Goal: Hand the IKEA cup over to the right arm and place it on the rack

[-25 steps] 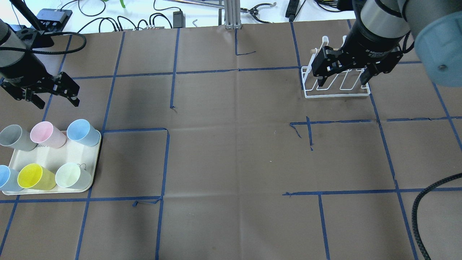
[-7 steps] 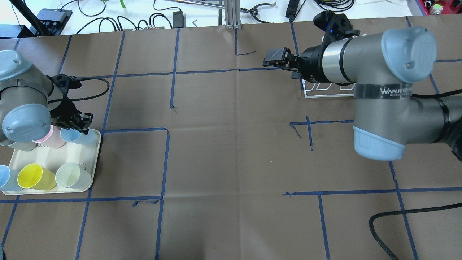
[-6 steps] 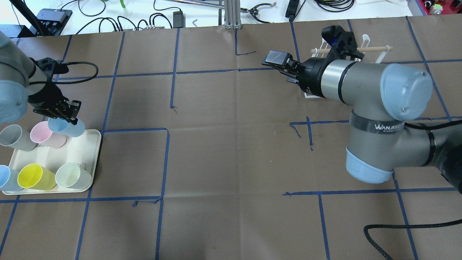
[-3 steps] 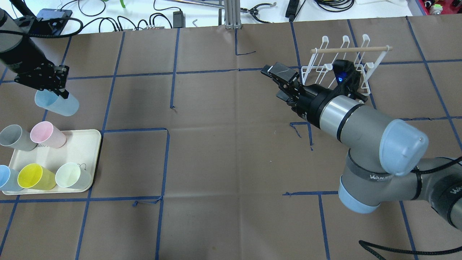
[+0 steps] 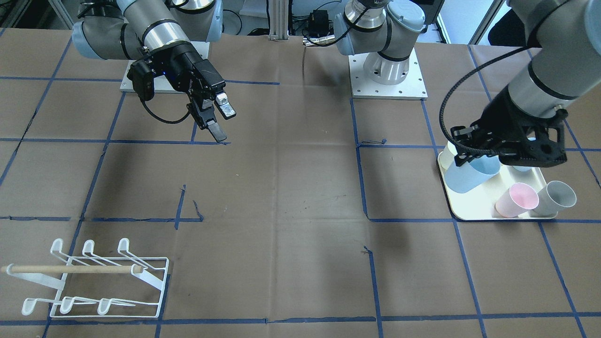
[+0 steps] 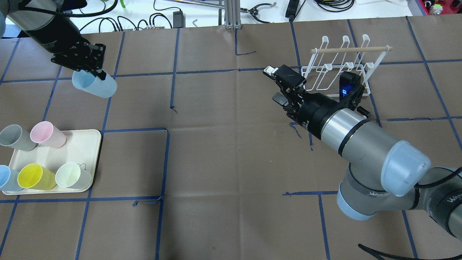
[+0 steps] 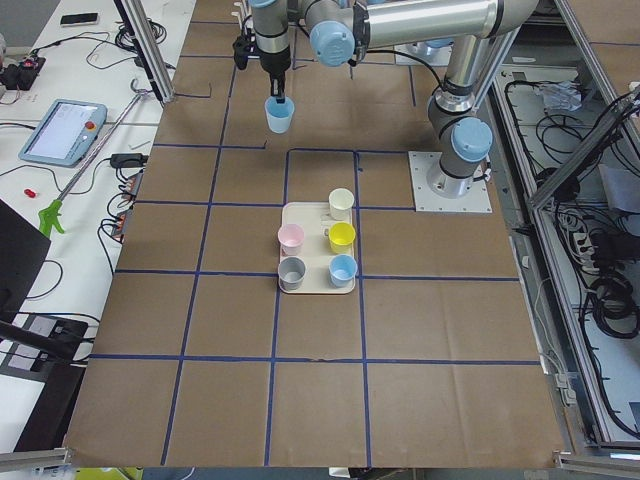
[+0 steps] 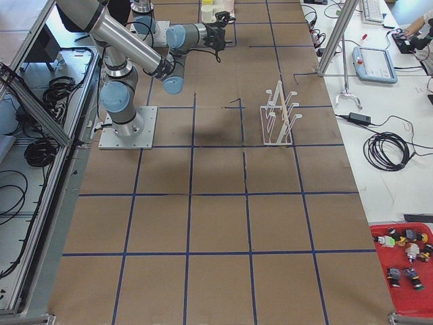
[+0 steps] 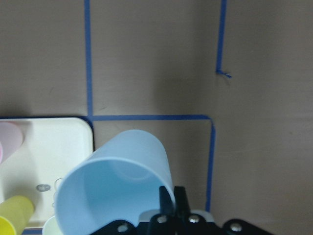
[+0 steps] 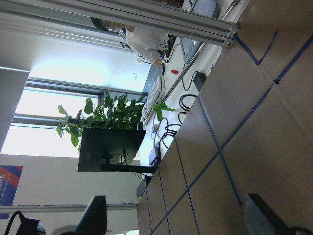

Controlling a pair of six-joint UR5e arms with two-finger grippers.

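your left gripper (image 6: 97,74) has its jaws clamped on the blue cup (image 6: 95,86) by the rim, aloft over the counter. carry it steadily to the middle, base first, so the right gripper (image 6: 271,83), jaws apart, can grasp its wall; the rack (image 6: 350,49) stands just behind.

The table (image 6: 231,162) is covered edge to edge with brown paper (image 5: 291,188) -- creased along its folds and marked into large rectangles by blue tape lines (image 6: 166,162), some of them short, torn stubs; on the robot's left side a cream tray (image 6: 77,146) lies flat on the paper, its corner just inside a taped corner; on the robot's right, towards the far edge, the white wire rack (image 6: 350,49) stands upright on its frame, a wooden dowel (image 5: 70,269) across it; two white mounting plates (image 5: 415,87) sit side by side at the robot's edge; beyond the paper, a white strip carries black cables (image 6: 144,18).
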